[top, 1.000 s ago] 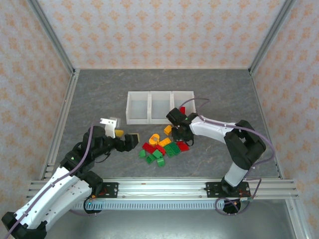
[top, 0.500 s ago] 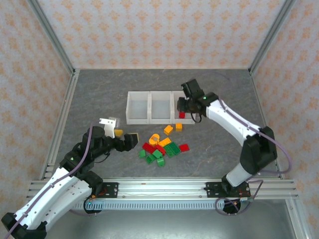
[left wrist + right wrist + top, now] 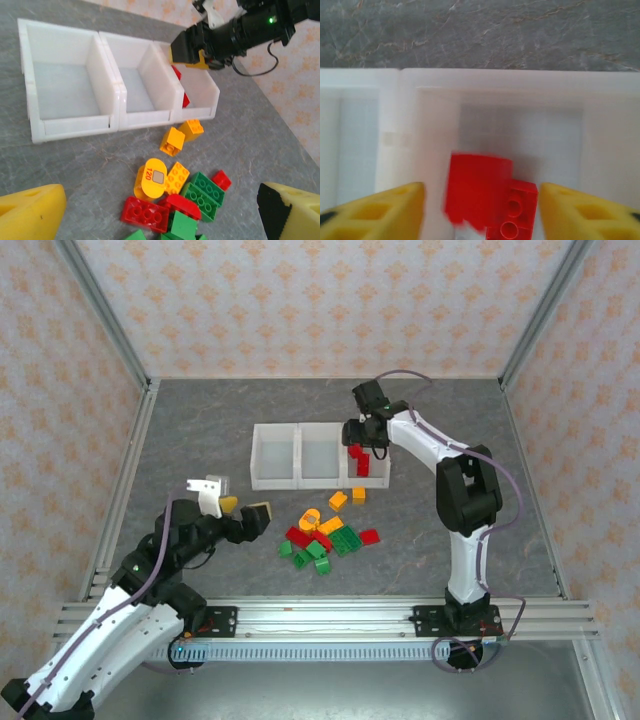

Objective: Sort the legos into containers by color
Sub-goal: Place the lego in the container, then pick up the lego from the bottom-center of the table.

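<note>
Right wrist view looks straight down into the right-hand bin [image 3: 520, 82], where the right gripper [image 3: 481, 205] hangs with its yellow fingers [image 3: 380, 212] spread apart and nothing clamped between them. A red brick [image 3: 477, 192] shows blurred in the gap, clear of both pads, and I judge it to be dropping free. It sits against or partly over a second red brick [image 3: 517, 210] on the bin floor; which of the two I cannot tell. In the top view the row of bins [image 3: 300, 427] shows nothing in its left and middle compartments. The other bricks [image 3: 322, 537] lie in a mixed heap of red, green and orange on the table near the row, with two orange ones [image 3: 348, 497] just in front of it. The left gripper [image 3: 245, 510] hovers wide open beside the heap, holding nothing. The main risk is the loose brick landing on its neighbour's studs, then bouncing or tipping toward the thin wall shared with the middle bin. The right gripper's fingers look low over the rim, so a sideways pull-away could catch that wall and shove the light row across the table. Later, the heap's bricks touch and overlap, so a careless pinch could lift two colours at once. Both arms reaching for the heap together could also collide.
</note>
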Action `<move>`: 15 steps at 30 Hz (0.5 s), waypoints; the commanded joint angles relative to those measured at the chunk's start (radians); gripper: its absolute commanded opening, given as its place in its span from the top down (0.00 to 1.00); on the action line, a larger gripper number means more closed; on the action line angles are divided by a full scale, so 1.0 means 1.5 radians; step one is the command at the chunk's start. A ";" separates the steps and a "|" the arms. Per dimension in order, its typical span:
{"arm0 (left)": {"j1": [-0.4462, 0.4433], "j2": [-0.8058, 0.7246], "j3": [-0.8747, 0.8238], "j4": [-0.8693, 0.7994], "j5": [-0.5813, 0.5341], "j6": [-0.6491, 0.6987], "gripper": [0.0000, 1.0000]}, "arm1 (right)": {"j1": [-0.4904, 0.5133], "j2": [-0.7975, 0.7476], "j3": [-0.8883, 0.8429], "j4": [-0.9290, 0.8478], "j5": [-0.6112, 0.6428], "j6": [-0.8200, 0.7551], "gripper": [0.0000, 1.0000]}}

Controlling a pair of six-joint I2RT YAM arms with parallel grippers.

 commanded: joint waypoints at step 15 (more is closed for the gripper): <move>-0.005 0.048 0.020 -0.017 -0.015 -0.010 0.01 | 0.071 -0.459 -0.353 -0.054 -0.069 -0.088 0.11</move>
